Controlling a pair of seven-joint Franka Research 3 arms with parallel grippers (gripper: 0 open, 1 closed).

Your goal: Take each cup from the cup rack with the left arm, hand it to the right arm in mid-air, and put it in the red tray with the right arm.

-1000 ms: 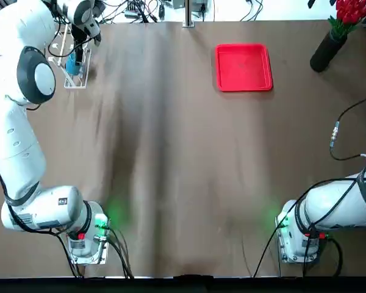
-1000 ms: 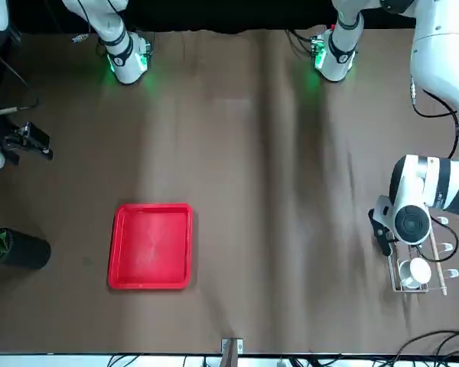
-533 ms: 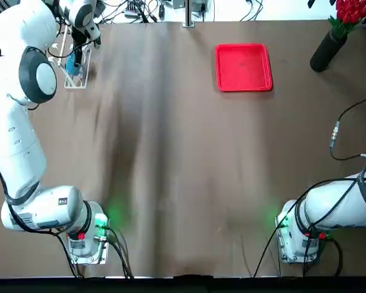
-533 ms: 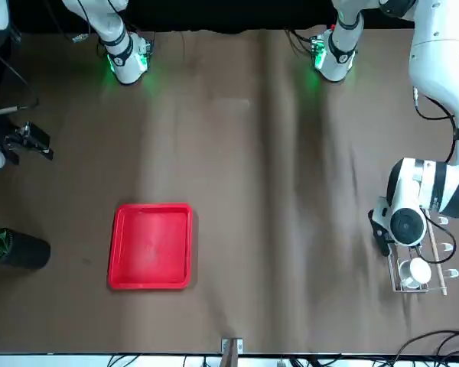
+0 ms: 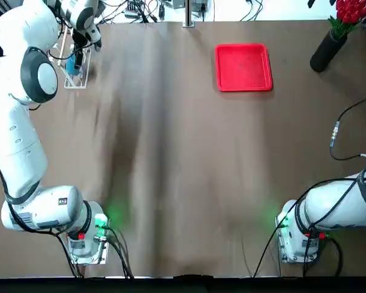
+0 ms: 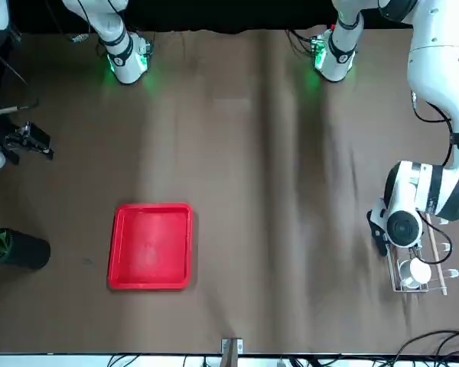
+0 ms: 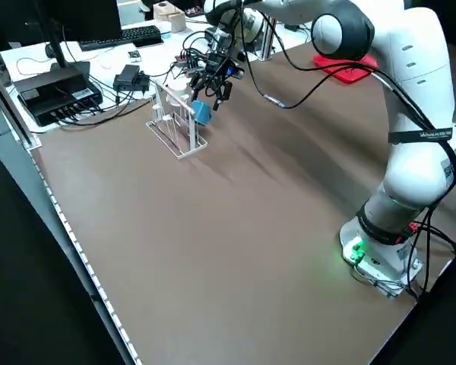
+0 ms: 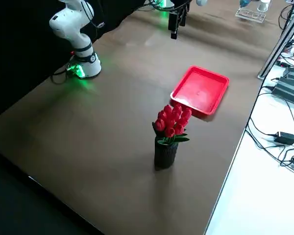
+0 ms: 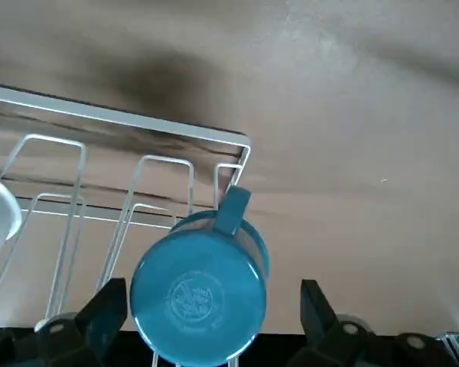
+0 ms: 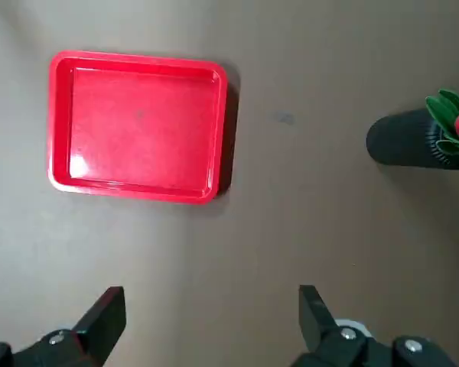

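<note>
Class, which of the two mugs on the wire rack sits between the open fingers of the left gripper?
The blue mug, between the left gripper's parted fingers; the white mug hangs off to one side.

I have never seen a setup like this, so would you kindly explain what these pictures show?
Two white jointed robot arms share a brown table, seen from overhead, from the front, from both sides and from each wrist. The left arm's black two-finger gripper is open at the blue mug on the white wire rack; a white mug is there too. The right arm's open gripper holds nothing. Also there: a square red tray and red flowers in a black vase.
</note>
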